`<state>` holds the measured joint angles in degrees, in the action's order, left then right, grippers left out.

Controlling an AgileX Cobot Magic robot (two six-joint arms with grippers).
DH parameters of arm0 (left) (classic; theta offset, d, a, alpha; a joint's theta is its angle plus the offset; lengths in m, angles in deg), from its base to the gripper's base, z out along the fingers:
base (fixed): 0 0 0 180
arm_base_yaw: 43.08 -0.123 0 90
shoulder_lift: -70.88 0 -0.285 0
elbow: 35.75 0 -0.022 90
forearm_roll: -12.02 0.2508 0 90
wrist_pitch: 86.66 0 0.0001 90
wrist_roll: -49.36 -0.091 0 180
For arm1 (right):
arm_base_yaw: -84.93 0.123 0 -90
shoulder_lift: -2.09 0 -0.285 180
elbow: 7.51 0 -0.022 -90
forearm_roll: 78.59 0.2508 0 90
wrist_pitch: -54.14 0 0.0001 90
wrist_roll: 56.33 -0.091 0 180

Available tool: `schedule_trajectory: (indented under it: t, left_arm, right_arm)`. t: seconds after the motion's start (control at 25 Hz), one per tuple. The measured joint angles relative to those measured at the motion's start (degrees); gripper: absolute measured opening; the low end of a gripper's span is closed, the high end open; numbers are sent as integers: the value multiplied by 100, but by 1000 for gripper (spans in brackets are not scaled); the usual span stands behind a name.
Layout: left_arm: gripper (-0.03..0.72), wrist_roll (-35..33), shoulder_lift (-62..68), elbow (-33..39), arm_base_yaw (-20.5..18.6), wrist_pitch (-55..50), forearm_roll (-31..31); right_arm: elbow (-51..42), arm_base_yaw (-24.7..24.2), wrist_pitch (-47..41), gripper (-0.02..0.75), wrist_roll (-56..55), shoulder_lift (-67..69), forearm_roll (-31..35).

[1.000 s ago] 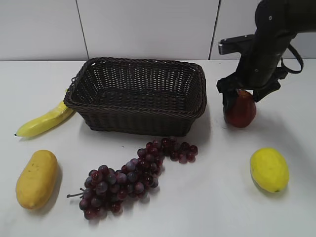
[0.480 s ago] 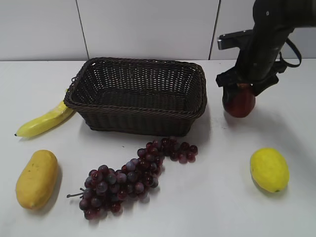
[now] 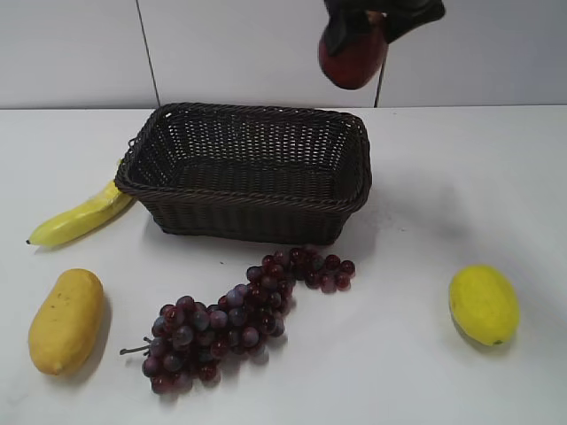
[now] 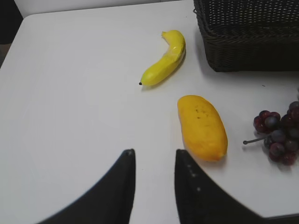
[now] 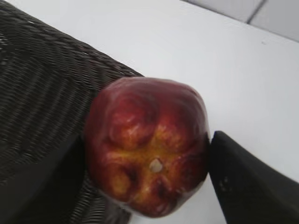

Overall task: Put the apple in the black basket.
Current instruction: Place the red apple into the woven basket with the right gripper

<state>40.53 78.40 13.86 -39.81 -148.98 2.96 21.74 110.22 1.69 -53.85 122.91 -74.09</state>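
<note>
Clamped on the apple [image 3: 351,60], the right gripper [image 3: 381,13] holds it high above the far right corner of the black basket [image 3: 248,173] in the exterior view. Grapes [image 3: 235,319] lie just before the basket.

Left wrist view: the left gripper [image 4: 154,161] hangs over the table [image 4: 70,93] with jaws narrowly apart, holding nothing, near a mango [image 4: 202,127] and banana [image 4: 166,58].

Right wrist view: 2 dark fingers [image 5: 247,182] flank the apple [image 5: 147,163] above the basket's rim [image 5: 42,79].

apple [image 5: 147,163] between fingers [image 5: 247,186], above basket [image 5: 42,93]
</note>
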Motion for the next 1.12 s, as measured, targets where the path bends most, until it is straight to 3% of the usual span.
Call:
schedule_trajectory:
  t: [0.28, 0.76, 1.12]
  left_arm:
    - [222, 0, 0, 0, 0, 0, 0]
    - [222, 0, 0, 0, 0, 0, 0]
    - [222, 0, 0, 0, 0, 0, 0]
  right_arm:
    - [23, 590, 334, 591, 90, 617, 73]
    - [23, 596, 728, 591, 184, 1916, -41]
    - [125, 596, 720, 666, 330, 1904, -70]
